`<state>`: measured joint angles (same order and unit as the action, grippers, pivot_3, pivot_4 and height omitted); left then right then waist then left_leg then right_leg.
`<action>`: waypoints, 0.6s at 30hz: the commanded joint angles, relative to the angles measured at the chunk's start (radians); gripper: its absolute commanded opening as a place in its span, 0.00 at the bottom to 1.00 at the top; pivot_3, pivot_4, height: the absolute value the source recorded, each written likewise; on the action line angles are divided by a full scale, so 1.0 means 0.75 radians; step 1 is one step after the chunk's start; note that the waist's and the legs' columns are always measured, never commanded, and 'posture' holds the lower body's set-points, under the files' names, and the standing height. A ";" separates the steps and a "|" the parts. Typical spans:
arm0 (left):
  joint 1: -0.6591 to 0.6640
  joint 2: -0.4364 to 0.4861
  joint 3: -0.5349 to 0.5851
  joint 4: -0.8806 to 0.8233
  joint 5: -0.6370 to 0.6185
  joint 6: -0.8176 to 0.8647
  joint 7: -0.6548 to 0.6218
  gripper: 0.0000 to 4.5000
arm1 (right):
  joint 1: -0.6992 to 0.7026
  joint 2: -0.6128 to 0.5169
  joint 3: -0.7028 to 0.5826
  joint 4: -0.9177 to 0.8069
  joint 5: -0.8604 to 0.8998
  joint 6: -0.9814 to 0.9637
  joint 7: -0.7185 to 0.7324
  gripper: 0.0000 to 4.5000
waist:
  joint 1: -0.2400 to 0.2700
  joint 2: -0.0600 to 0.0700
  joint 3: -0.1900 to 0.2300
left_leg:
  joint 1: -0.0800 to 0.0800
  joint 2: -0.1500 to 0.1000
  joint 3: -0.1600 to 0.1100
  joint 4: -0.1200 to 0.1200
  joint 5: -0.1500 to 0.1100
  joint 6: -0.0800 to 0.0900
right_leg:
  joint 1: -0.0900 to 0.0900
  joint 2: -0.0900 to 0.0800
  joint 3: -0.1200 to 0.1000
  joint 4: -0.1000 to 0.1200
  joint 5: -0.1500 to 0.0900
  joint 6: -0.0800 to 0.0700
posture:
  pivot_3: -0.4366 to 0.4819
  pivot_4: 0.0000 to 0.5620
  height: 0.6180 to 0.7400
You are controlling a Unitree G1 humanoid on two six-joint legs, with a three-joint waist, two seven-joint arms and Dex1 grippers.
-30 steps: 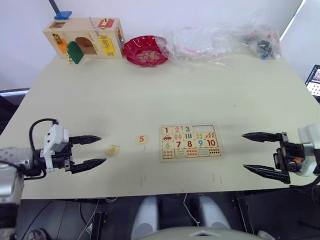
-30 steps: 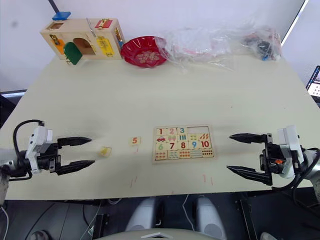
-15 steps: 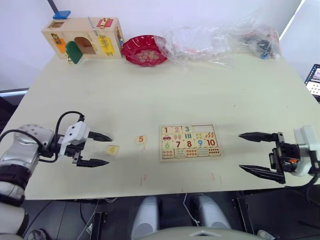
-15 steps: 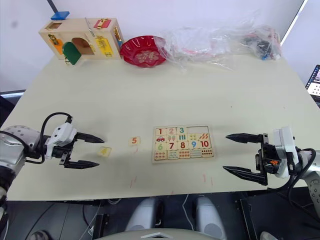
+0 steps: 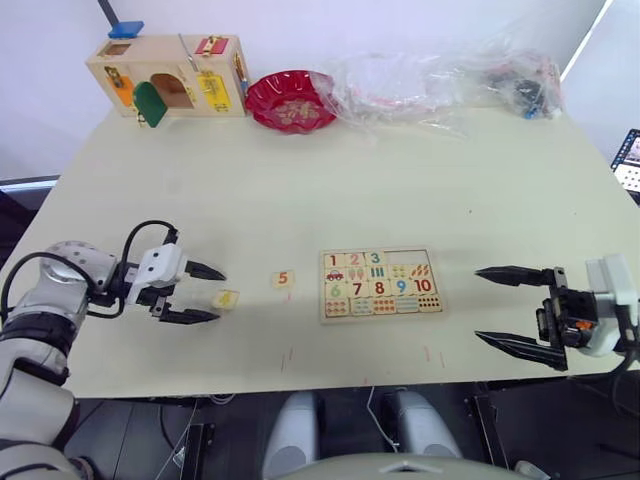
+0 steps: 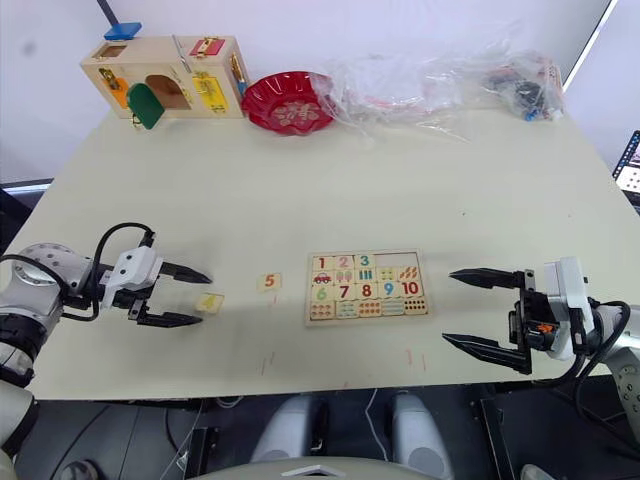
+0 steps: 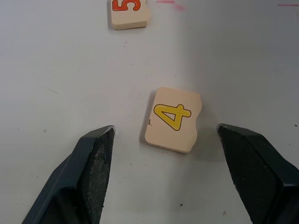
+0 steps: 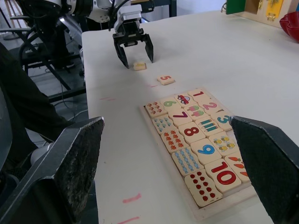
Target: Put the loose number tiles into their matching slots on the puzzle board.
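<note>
my left hand [image 5: 207, 293] is spread open low over the worktop [image 5: 300, 190], its fingers [image 7: 93, 158] on either side of the yellow 4 tile [image 7: 172, 119] without touching it. the 5 tile [image 5: 283, 280] lies between that and the puzzle board [image 5: 381, 284]. my right hand [image 5: 508, 307] hangs open beyond the board's other side.

Tile 5 [image 7: 130, 13] is cut off at 12 o'clock in my left wrist view. Contents of the plastic bags [image 5: 440, 80] at the table's far edge are unreadable.
</note>
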<state>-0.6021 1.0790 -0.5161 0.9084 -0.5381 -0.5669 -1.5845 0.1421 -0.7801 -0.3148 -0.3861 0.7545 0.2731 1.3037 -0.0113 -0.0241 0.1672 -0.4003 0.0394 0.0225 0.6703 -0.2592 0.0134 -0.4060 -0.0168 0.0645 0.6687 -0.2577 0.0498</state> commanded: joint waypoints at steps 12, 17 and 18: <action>-0.015 -0.010 -0.025 0.059 -0.008 -0.049 -0.040 0.74 | 0.007 0.003 -0.025 -0.046 0.024 -0.013 -0.007 1.00 | 0.001 0.000 0.000 | 0.000 0.000 0.000 0.000 0.000 0.000 | 0.000 0.000 0.000 0.001 0.000 0.000 | 0.48 0.27 1.00; -0.022 -0.022 -0.031 0.061 -0.003 -0.062 -0.040 0.68 | 0.010 0.001 -0.024 -0.047 0.024 -0.011 -0.008 1.00 | 0.001 0.000 0.000 | 0.000 0.000 0.000 0.000 0.000 0.000 | 0.000 0.000 0.000 0.001 0.000 0.000 | 0.48 0.27 1.00; -0.024 -0.024 -0.032 0.061 -0.003 -0.062 -0.040 0.68 | 0.010 0.001 -0.023 -0.048 0.025 -0.011 -0.008 1.00 | 0.001 0.000 0.000 | 0.000 0.000 0.000 0.000 0.000 0.000 | 0.000 0.000 0.000 0.001 0.000 0.000 | 0.48 0.27 1.00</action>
<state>-0.6172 1.0643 -0.5221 0.9445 -0.5444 -0.5984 -1.5865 0.1475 -0.7797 -0.3148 -0.3873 0.7545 0.2731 1.2993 -0.0103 -0.0241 0.1671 -0.4001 0.0393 0.0225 0.6704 -0.2592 0.0134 -0.4060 -0.0169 0.0646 0.6694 -0.2577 0.0498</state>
